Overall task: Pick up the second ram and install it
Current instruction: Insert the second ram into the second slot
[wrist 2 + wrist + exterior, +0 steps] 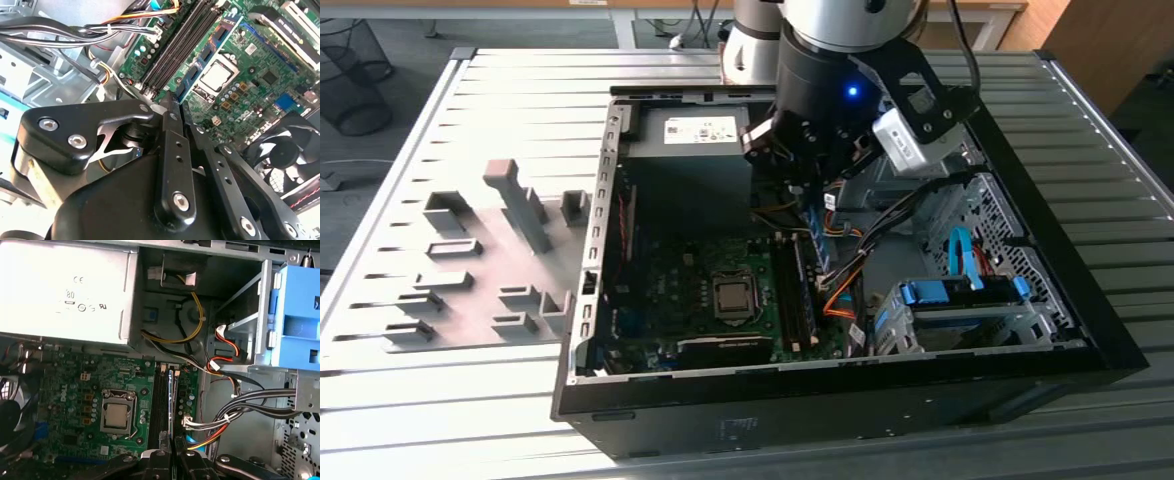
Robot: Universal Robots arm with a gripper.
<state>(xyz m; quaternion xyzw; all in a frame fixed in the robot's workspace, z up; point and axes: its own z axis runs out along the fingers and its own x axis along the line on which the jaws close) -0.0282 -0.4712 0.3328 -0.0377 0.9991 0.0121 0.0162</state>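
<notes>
My gripper (813, 188) hangs inside the open computer case (600, 250), shut on the second ram (819, 222), a thin blue stick with dark chips. In the second wrist view the ram (207, 57) runs out from the closed fingertips of the gripper (172, 100), just above and alongside the black memory slots (180, 45). In the first wrist view the ram (171, 390) shows edge-on over the slots (159, 400), beside the processor socket (118, 415), with the gripper (172, 454) gripping its near end. Whether the stick touches a slot I cannot tell.
A silver power supply (700, 130) fills the case's far end. Bundled cables (854, 280) and a blue drive cage (961, 295) crowd the exterior view's right of the slots. A fan (285, 145) sits by the socket. Grey holder blocks (507, 250) stand on the table outside the case.
</notes>
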